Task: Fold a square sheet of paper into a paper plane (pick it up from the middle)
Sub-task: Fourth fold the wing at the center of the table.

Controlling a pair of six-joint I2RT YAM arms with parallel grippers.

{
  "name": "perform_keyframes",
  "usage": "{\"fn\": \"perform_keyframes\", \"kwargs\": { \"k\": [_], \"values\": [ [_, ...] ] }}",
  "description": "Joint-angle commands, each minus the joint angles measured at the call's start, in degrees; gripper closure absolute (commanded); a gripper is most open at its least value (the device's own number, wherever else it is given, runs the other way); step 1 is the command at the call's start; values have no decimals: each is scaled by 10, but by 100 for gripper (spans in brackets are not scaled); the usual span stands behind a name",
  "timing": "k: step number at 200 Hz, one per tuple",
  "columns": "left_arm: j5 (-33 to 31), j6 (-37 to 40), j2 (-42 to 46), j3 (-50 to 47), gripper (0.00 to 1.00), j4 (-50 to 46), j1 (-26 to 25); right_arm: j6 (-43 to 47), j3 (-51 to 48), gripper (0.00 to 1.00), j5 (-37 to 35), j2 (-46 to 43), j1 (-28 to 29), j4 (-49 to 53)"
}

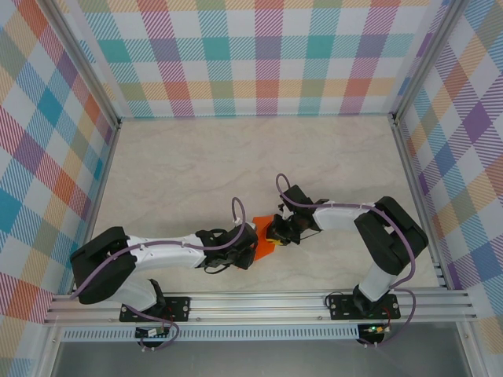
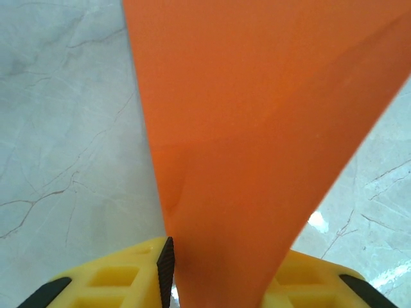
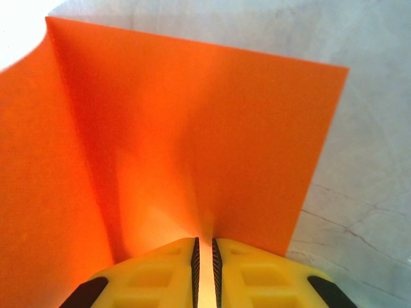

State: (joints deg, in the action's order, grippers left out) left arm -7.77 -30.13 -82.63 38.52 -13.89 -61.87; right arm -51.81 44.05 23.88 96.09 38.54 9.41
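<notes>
From above, a pale marble-patterned table (image 1: 196, 165) is seen, enclosed by walls (image 1: 267, 55) of pastel plaid. Two white arms are stretched in from the near edge and are brought together near the front middle of the table. Between their tips an orange paper (image 1: 263, 250) is held up off the surface, with only a small bright patch of it showing below the two claws.

The left gripper (image 1: 250, 239) is set just beside the right gripper (image 1: 275, 233), with the paper between them.

In the right wrist view, the right gripper (image 3: 204, 256) is seen with its yellow fingers (image 3: 257, 276) drawn almost together, and the paper (image 3: 192, 128) is pinched in the thin slit between them. From that pinch the sheet is spread upward in two flaps (a sharp crease is seen at the left, a square corner at the upper right).

In the left wrist view, the left gripper (image 2: 225, 269) is seen with its fingers (image 2: 122, 282) set part-way apart. A tapering band of the paper (image 2: 257, 128) runs down into the gap, and its left edge lies against the black pad (image 2: 166, 266). Whether the paper is actually pressed by this claw cannot be told.
</notes>
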Motion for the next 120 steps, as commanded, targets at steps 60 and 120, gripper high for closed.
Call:
{"fn": "perform_keyframes", "kwargs": {
  "k": [60, 120],
  "values": [
    [-4, 4, 10, 7, 80, -6, -10, 6, 7, 83, -9, 14, 4, 19],
    [-6, 9, 11, 16, 72, -16, -10, 9, 16, 82, -11, 3, 4, 30]
  ]
}}
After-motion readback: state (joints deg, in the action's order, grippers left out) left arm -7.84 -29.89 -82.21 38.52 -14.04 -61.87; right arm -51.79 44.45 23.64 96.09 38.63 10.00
